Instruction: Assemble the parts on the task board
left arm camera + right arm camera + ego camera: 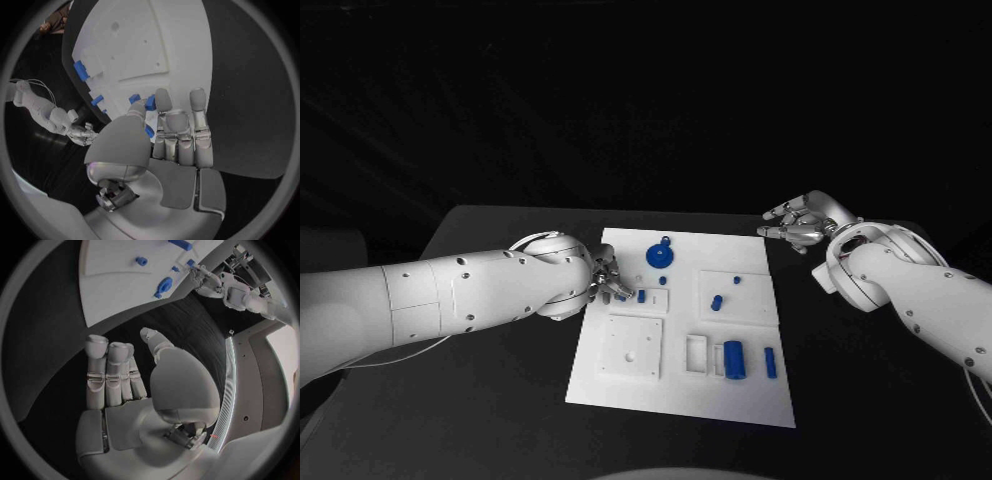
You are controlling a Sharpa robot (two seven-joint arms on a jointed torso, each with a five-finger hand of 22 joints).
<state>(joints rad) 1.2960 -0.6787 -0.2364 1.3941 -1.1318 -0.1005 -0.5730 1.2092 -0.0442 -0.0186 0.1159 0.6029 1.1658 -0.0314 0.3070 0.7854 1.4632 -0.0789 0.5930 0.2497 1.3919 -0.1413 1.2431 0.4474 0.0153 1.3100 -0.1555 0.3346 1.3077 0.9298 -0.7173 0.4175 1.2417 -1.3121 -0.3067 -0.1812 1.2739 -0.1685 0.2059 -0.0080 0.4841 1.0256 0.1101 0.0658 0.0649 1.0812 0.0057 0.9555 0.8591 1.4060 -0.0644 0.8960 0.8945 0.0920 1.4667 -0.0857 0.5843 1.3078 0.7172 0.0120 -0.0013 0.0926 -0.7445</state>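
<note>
From the head cam I see my left hand (pixel 596 280) at the task board (pixel 733 395) edge, pinching a small blue part (pixel 640 295). Left wrist cam shows fingertips (pixel 164 100) on it. Right wrist cam: right hand (pixel 122 385) loose, empty, off-board.

Black table (pixel 502 400); dark backdrop beyond.

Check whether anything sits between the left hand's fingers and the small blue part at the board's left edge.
Nothing visible does. The left hand is at the task board's left edge, its fingers already on the small blue part. The right hand hovers off the board's far right corner, holding nothing.
</note>
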